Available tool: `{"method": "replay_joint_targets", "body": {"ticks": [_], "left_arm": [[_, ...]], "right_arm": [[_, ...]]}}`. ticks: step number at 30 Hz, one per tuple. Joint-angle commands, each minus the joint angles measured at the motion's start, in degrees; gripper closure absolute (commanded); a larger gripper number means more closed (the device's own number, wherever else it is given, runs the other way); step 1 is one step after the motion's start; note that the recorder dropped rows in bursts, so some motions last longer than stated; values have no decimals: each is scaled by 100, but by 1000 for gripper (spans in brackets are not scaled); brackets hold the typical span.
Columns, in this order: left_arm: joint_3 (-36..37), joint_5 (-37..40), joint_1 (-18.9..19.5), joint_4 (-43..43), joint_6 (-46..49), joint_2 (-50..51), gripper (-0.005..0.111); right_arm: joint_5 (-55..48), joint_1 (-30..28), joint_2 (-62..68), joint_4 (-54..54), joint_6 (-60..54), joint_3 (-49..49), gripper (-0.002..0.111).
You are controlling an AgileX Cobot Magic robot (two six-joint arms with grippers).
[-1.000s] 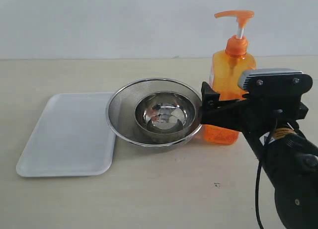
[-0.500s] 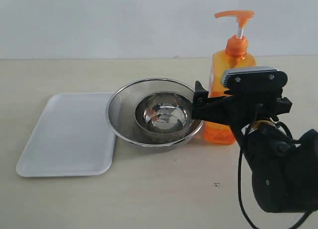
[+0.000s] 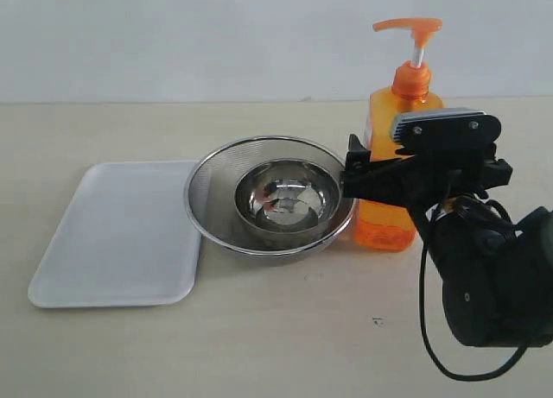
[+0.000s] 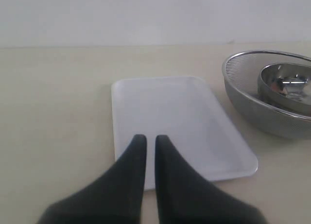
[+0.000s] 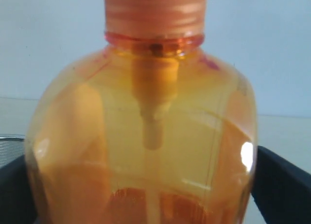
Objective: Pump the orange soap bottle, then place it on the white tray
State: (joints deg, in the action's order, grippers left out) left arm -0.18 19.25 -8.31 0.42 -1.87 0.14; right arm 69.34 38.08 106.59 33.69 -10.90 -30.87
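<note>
The orange soap bottle [image 3: 399, 109] stands upright on the table at the right, just beside the strainer, its pump head raised. My right gripper [image 3: 363, 178] is open at mid-height of the bottle, one black finger on each side of it. In the right wrist view the orange soap bottle [image 5: 146, 112] fills the picture, and the black fingers [image 5: 282, 185] lie close against its sides. The white tray [image 3: 117, 234] lies flat at the left with nothing on it. My left gripper [image 4: 151, 138] is shut and hovers in front of the white tray [image 4: 170, 112]; it is out of the exterior view.
A round steel mesh strainer [image 3: 207, 182] with a smaller steel bowl [image 3: 285, 195] inside sits between tray and bottle, touching or nearly touching both. The strainer [image 4: 243, 102] also shows in the left wrist view. The right arm's black body [image 3: 488, 277] fills the front right.
The right gripper has come down slightly to mid-height of the bottle and shifted around it. The bottle, strainer and tray have not moved.
</note>
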Motion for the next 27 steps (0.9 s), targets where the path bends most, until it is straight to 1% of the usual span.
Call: {"method": "replay_joint_targets", "body": {"ticks": [1,3,4,6,7,8,9,10,11,12,15,18,23,27], "left_arm": [[18,-37,7,10,-27,-14,100],[18,-37,7,10,-27,-14,100],[18,-37,7,10,-27,-14,100],[18,-37,7,10,-27,-14,100],[18,-37,7,10,-27,-14,100],[18,-37,7,10,-27,-14,100],[18,-37,7,10,-27,-14,100],[18,-37,7,10,-27,-14,100],[18,-37,7,10,-27,-14,100],[18,-37,7,10,-27,-14,100],[18,-37,7,10,-27,-14,100],[18,-37,7,10,-27,-14,100],[18,-37,7,10,-27,-14,100],[18,-37,7,10,-27,-14,100]], "right_arm": [[62,-44,1,-25,-13,-44,4],[62,-44,1,2,-13,-44,7],[62,-44,1,15,-56,-44,10],[62,-44,1,41,-122,-44,26],[62,-44,6,41,-122,-44,51],[62,-44,6,-8,-122,-44,65],[62,-44,6,-84,-122,-44,93],[62,-44,6,-97,-122,-44,104],[62,-44,6,-97,-144,-44,108],[62,-44,6,-97,-248,-44,108],[62,-44,-5,-25,-1192,-44,108],[62,-44,-14,45,-1750,-44,108],[62,-44,-14,94,-2336,-44,108],[62,-33,-14,166,-2557,-44,108]]}}
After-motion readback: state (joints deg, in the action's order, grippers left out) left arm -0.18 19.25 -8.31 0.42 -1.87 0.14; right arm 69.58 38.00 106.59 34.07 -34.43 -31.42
